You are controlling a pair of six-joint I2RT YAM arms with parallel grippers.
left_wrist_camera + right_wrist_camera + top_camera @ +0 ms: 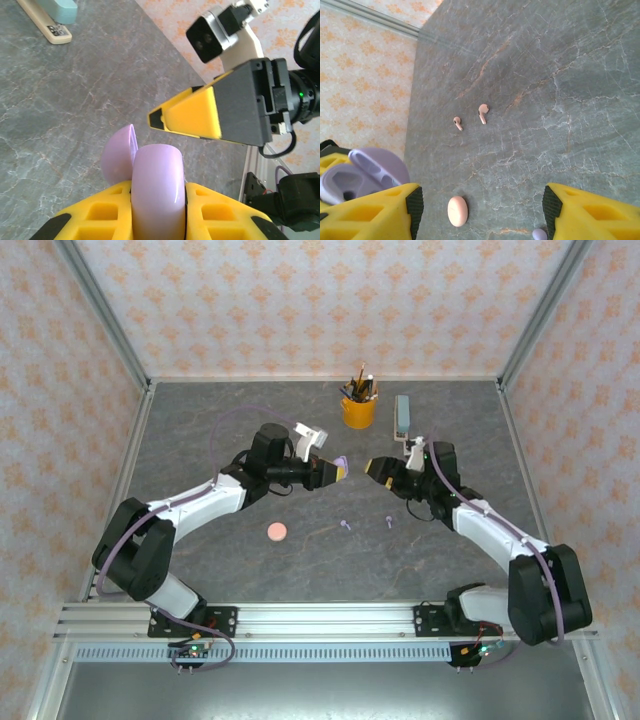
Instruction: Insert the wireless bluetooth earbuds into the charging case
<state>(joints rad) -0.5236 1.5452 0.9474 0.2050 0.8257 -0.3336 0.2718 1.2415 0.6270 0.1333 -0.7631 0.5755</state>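
Top external: left claw (338,472) grasps one lilac case (341,462), right claw (378,470) released, two lilac earbuds (346,524).

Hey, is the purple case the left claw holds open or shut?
Open. The lilac case has its lid hinged aside; the right wrist view shows its hollow inside.

- A robotics lab test cell rather than a lived-in room: patterned wallpaper panels (300,300) are boxed in by bare aluminium posts (105,315).
- A grey stone-look table (230,570) forms the booth's floor.
- At 6 o'clock, a slotted aluminium rail (330,620) carries the bolted bases of the left arm (190,510) and the right arm (490,525), with cables exposed.
- Near 12 o'clock, a yellow pen cup (358,412) and a stapler (402,415) serve as office-desk dressing.
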